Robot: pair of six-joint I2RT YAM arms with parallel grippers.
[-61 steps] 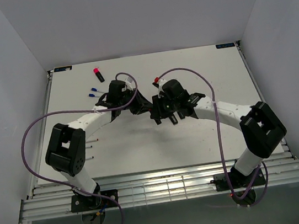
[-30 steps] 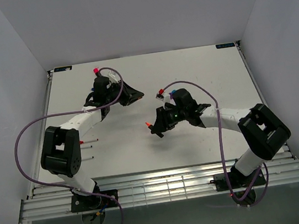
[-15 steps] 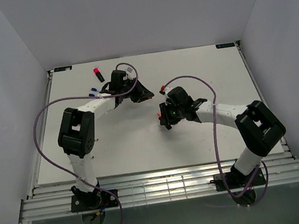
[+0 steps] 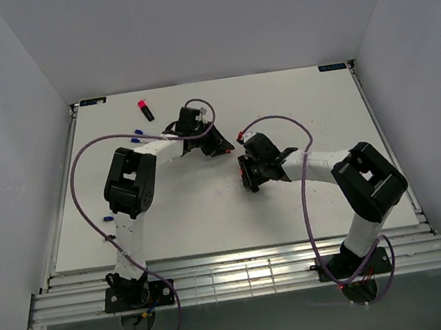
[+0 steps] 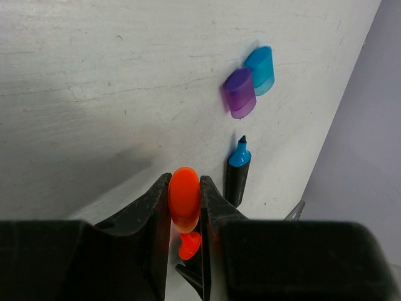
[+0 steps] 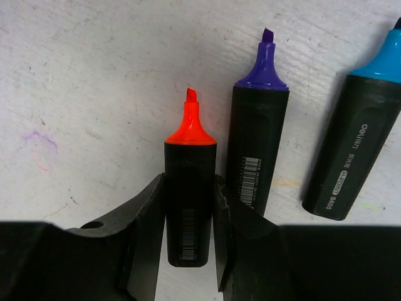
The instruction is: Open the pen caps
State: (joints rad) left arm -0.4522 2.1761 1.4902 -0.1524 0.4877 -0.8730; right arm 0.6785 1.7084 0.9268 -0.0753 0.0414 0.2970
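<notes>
Orange cap (image 5: pixel 184 199): you have it off its marker, pinched between the fingers of the left gripper (image 5: pixel 185 183) above the table (image 5: pixel 94 75).
Left jaws: narrow, clamped on the orange cap from both sides.
Purple cap (image 5: pixel 239 93) and cyan cap (image 5: pixel 260 69): both lie loose on the table beyond your left gripper, touching side by side.
Orange marker (image 6: pixel 190 207): uncapped with its tip bare. Your right gripper (image 6: pixel 189 188) has it by the black body.
Right jaws: narrow, closed on the orange marker's body.
Purple marker (image 6: pixel 257 141): uncapped, lying on the table just beside the orange marker and roughly parallel to it.
Blue marker (image 6: pixel 360 135): uncapped, lying past the purple one and tilted away from it.
Pink cap (image 4: pixel 142 104): seated on a stubby black marker at the far left of the table, well apart from both grippers.
Blue caps (image 4: pixel 138 133): on thin pens beside your left arm. They are too small to tell more.
Grippers: in the top view they sit near each other around mid-table, not touching.
</notes>
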